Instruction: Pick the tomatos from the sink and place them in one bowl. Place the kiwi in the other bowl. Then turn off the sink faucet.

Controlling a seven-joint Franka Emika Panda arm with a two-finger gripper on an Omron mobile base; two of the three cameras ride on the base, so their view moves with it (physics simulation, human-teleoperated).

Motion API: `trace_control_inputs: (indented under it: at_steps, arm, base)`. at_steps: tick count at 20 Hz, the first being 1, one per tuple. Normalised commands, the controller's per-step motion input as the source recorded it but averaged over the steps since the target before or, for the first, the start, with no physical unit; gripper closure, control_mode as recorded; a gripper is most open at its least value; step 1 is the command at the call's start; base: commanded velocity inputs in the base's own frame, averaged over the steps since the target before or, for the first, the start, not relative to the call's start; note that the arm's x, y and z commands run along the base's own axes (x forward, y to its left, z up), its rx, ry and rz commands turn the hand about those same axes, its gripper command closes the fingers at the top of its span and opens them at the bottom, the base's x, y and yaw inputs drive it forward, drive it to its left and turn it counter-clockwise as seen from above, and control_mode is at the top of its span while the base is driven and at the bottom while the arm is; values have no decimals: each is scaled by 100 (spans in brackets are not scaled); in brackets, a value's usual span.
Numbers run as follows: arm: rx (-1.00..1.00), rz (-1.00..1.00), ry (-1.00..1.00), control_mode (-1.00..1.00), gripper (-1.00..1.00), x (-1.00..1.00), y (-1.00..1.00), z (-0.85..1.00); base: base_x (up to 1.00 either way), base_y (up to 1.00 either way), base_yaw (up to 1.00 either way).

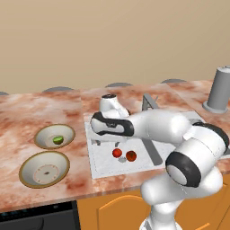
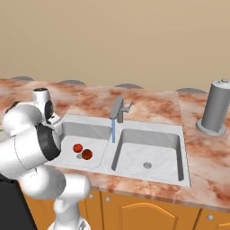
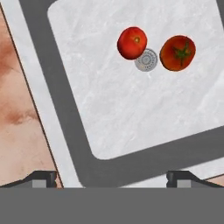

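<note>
Hovering above the left basin of the sink (image 3: 65, 109), the tool (image 3: 112, 179) has its tips spread wide and holds nothing. Two tomatoes (image 3: 132, 42) (image 3: 177, 53) lie on the basin floor, one either side of the drain (image 3: 146, 60). Water runs from the faucet (image 2: 117, 109). On the marbled bench (image 1: 27, 112), the kiwi (image 1: 57, 139) sits in the farther bowl (image 1: 55, 136); the nearer bowl (image 1: 44, 169) holds no fruit. A grey canister (image 2: 216, 108) stands right of the sink

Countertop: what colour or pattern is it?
The countertop is reddish-brown marble with pale veins, clearest in the left base view.
</note>
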Motion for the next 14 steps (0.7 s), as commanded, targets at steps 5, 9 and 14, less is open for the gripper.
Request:
trace_control_inputs:
  at_steps: [5,9,14]
  arm:
    - [0,2,2,-100,-100,12,-59,-12]
    - [0,6,4,-100,-100,34,-42,-28]
    - [0,9,3,-100,-100,47,-32,-42]
  base:
    - [0,0,0]
    - [0,0,0]
    - [0,0,0]
